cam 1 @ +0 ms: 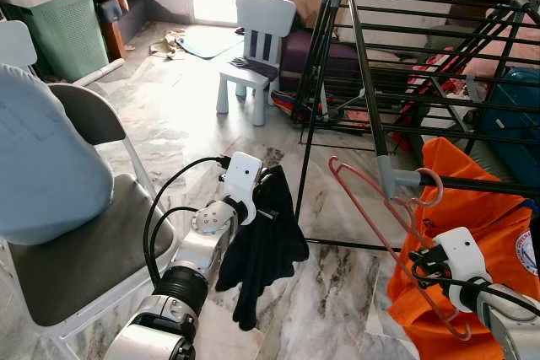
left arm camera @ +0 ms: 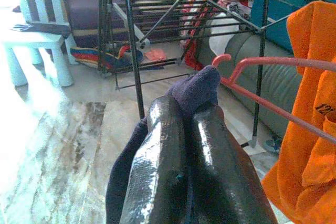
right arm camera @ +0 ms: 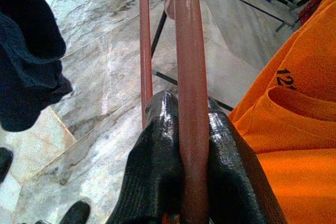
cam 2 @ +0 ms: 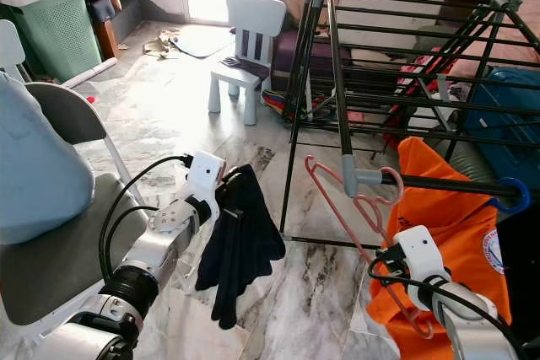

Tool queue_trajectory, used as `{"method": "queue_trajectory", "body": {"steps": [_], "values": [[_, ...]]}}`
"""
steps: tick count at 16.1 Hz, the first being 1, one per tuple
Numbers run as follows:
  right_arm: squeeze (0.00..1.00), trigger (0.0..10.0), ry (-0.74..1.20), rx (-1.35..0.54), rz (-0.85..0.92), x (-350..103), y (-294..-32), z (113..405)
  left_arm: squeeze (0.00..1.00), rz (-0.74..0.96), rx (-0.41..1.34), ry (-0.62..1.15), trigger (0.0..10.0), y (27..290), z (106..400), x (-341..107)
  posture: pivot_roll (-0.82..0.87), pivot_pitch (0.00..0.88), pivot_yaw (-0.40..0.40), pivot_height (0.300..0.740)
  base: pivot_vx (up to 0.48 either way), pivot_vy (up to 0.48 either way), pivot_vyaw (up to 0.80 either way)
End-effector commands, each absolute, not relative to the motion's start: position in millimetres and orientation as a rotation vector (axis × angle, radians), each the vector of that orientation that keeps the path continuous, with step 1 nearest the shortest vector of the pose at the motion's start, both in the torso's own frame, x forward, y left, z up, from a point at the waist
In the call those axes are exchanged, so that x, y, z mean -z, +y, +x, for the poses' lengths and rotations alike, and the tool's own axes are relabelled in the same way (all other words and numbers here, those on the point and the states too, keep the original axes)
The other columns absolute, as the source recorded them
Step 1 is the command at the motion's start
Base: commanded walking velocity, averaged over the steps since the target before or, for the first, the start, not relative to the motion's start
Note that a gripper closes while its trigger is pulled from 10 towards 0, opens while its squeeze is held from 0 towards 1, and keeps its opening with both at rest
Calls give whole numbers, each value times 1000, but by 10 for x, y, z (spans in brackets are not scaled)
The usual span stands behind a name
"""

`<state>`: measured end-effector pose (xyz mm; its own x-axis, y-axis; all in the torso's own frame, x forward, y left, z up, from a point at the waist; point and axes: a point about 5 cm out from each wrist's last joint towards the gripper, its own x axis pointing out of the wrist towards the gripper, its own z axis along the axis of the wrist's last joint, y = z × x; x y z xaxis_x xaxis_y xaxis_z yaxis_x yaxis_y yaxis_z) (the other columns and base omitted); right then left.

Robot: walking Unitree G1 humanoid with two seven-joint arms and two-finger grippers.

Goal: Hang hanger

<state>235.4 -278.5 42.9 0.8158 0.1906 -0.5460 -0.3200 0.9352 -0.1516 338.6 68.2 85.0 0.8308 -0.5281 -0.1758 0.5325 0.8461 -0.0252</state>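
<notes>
A pink hanger (cam 1: 371,208) slants down from the black drying rack (cam 1: 363,65), its hook curled over the rack's near rail beside a grey joint. My right gripper (cam 1: 426,263) is shut on the hanger's lower part; in the right wrist view the pink bar (right arm camera: 189,51) runs between the black fingers (right arm camera: 157,145). An orange shirt (cam 1: 472,200) drapes from the rail right behind that gripper. My left gripper (cam 1: 268,196) is shut on a dark navy cloth (cam 1: 261,250), held above the floor left of the rack; the cloth's tip (left arm camera: 197,85) pokes out past the fingertips.
A folding chair (cam 1: 84,242) with a light blue garment (cam 1: 42,166) on it stands close on my left. A small white child's chair (cam 1: 257,48) is farther ahead, and a green basket (cam 1: 63,31) stands at the far left. Marble floor lies between chair and rack.
</notes>
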Motion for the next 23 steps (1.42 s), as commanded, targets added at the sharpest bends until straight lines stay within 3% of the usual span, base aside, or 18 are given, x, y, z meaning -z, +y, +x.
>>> {"method": "queue_trajectory", "body": {"steps": [1,2,3,4,5,14,15,16,17,23], "values": [[0,627,557,-249,-237,-419,-2832,2331,0,33,575,151,10000,637,3412,-933,-50,0,-69,740,0,0,0],[0,1529,550,-248,-231,-424,-2824,2335,0,34,575,152,10000,637,3411,-931,-50,0,-69,740,0,0,0],[0,7059,542,-241,-229,-429,-2817,2339,0,35,576,156,10000,635,3408,-925,-50,0,-69,740,0,0,0],[0,10000,543,-244,-219,-421,-2811,2333,0,36,577,158,10000,633,3406,-920,-50,0,-69,740,0,0,0],[1000,10000,545,-247,-206,-411,-2804,2325,0,38,580,161,10000,631,3403,-914,-50,0,-69,740,0,0,0],[988,10000,525,-276,-153,-464,-2773,2338,0,63,592,191,10000,631,3388,-870,-47,0,-68,740,0,0,0],[957,5216,526,-287,-145,-467,-2768,2329,0,67,594,196,10000,632,3385,-862,-47,0,-67,740,0,0,0],[380,0,530,-283,-149,-466,-2773,2323,0,68,594,197,10000,632,3384,-861,-49,0,-67,740,0,0,0],[0,0,533,-282,-148,-465,-2775,2316,0,70,596,199,10000,631,3383,-859,-49,0,-67,740,0,0,0],[0,0,523,-236,-121,-468,-2779,2226,0,78,601,214,10000,619,3380,-846,-50,0,-68,740,0,0,0]]}}
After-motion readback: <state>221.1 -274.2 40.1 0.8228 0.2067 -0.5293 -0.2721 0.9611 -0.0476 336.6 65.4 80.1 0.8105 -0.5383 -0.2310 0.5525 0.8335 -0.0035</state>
